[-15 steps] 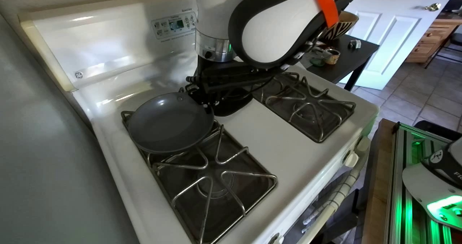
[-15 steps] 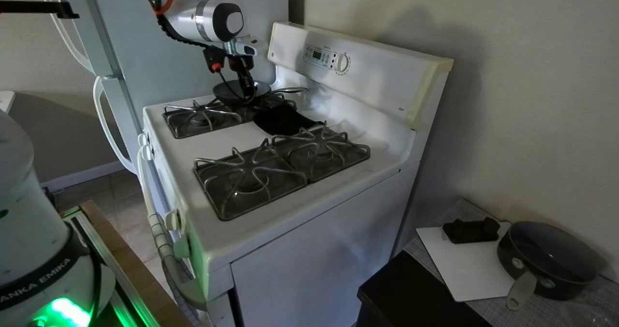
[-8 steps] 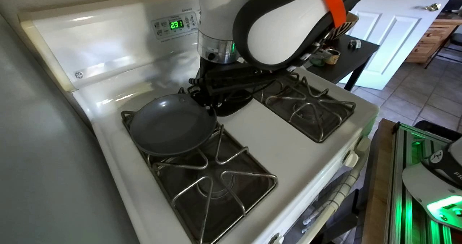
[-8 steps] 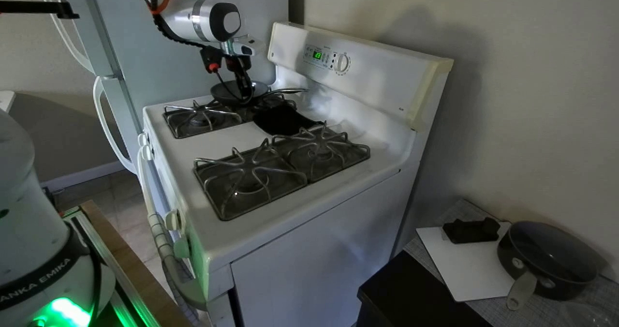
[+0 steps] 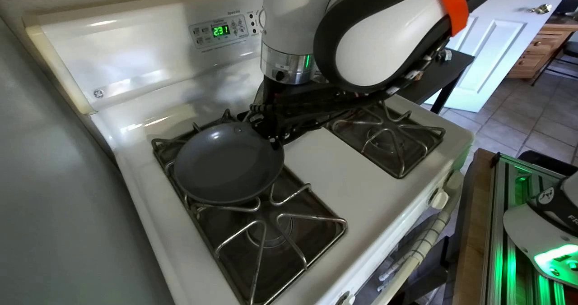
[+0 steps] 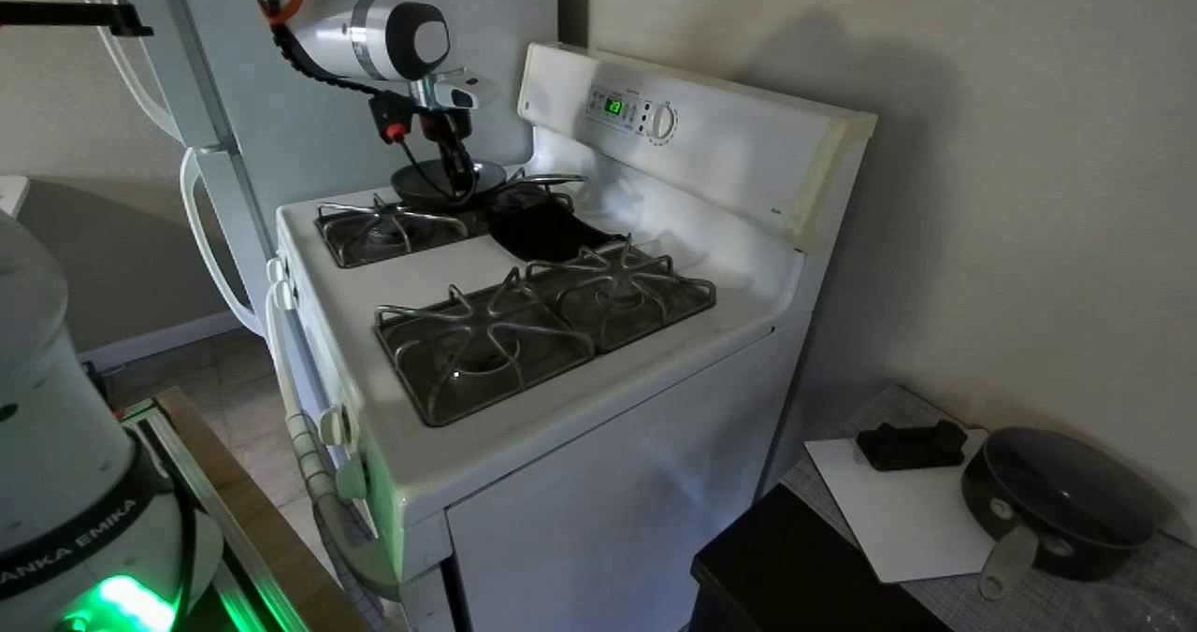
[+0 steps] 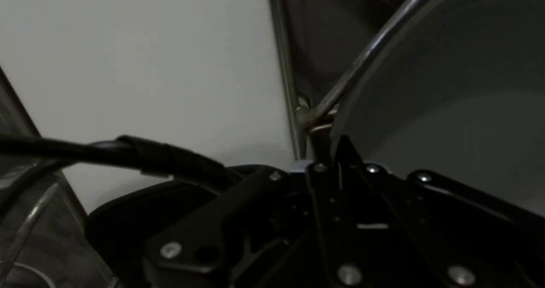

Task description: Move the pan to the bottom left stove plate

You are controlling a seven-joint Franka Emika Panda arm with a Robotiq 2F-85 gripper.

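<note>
The stove (image 5: 332,163) is white. The jaws pinch the rim of the pan (image 5: 229,166), mostly over the rear-left plate (image 5: 166,150). Likely step: transfer. Next: shift it forward, centre it above the front-left plate (image 5: 271,229), lower level, then release.

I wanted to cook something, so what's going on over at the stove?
A robot arm has its hand closed on the rim of a dark grey frying pan. The pan is mostly over the rear-left grate, with its front edge reaching over the front-left grate, where it is meant to go. So the move isn't finished. I can't tell whether the pan is lifted or touching the metal.
</note>
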